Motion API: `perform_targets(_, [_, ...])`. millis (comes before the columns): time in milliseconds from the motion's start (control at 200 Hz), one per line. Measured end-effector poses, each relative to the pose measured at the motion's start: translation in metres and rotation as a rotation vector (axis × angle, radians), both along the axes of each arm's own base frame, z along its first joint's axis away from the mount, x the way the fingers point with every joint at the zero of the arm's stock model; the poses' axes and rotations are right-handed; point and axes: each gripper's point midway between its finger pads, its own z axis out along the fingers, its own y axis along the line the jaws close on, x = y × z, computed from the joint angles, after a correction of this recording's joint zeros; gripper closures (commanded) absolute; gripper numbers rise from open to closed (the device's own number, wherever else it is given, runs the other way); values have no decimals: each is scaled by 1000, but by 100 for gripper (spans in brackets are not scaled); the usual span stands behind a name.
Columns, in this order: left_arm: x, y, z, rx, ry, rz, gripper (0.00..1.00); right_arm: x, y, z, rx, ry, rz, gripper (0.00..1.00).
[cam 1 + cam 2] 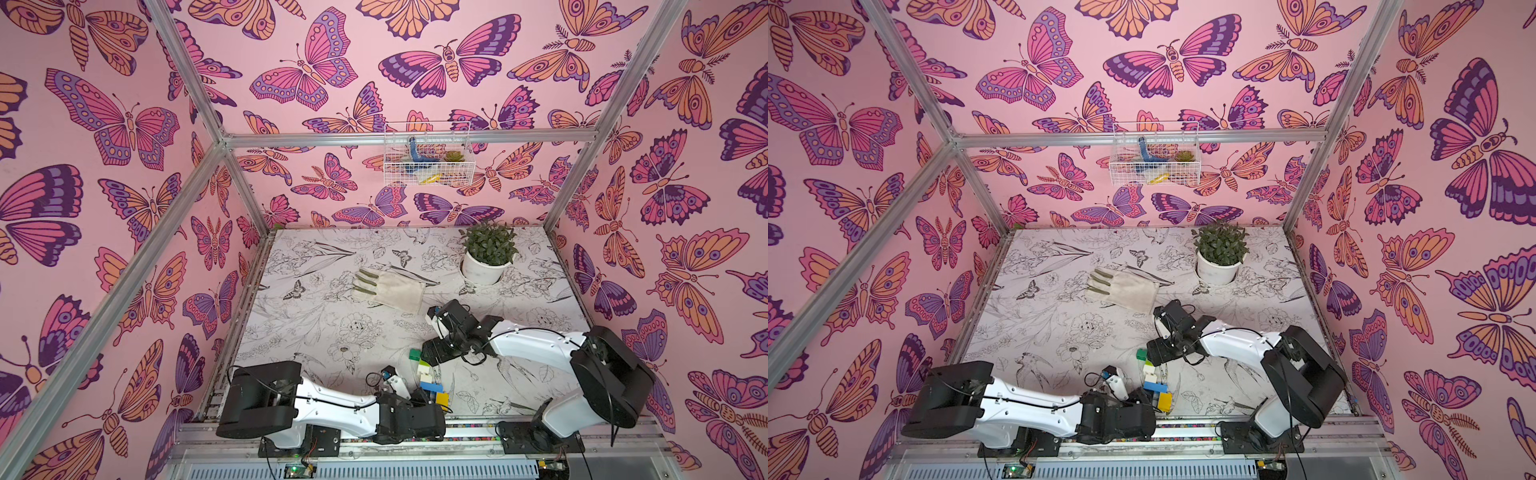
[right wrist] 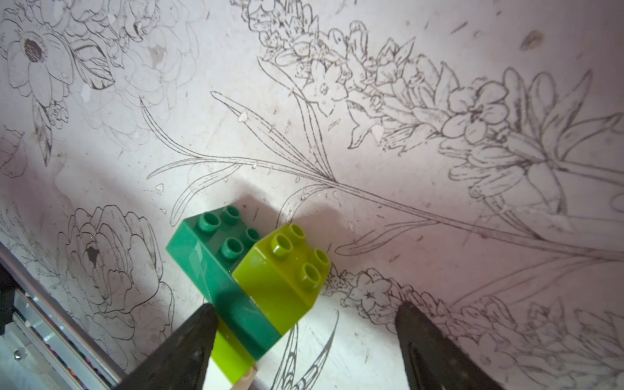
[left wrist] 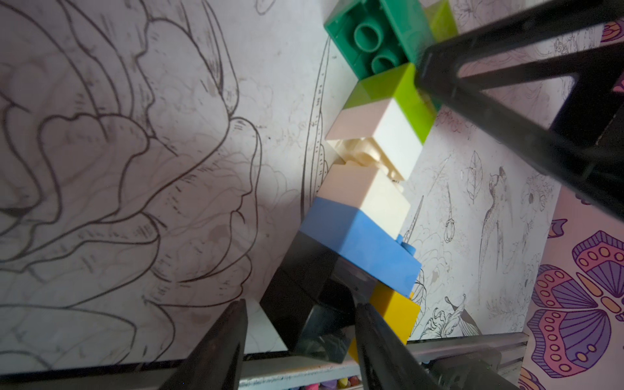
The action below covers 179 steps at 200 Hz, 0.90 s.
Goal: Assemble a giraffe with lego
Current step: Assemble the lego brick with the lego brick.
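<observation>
Flat plastic-brick giraffe [image 1: 426, 374] lies lengthwise between both claws: its black leg brick [image 3: 297, 270] sits inside the left claw [image 3: 300, 304], grip unclear; its dark green head brick [image 2: 216, 256] sits just ahead of the released right claw [image 2: 306, 305]

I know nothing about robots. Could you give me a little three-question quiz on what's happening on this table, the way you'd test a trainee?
1. Pick one: the giraffe lies on the table. Its head is A red, B dark green, C yellow.
2. True or false: the right pincer is clamped shut on the plant pot.
3. Fill in: the leg lying between the fingers of the left pincer is ____ in colour.

Key: 1 B. 2 False: it stands open around the head end. 3 Black.
</observation>
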Motion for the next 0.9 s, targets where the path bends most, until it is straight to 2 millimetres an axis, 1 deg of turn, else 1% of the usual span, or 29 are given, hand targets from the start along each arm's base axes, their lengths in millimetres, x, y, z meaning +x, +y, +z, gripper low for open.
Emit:
perform_targets(531, [3,8,-1,5,-8,33,44,2,-1,0,1,-6,2,14])
perform_targets(896, [3,9,-1,-1,-4,50,44,3,-2,0,4,-10,-2,14])
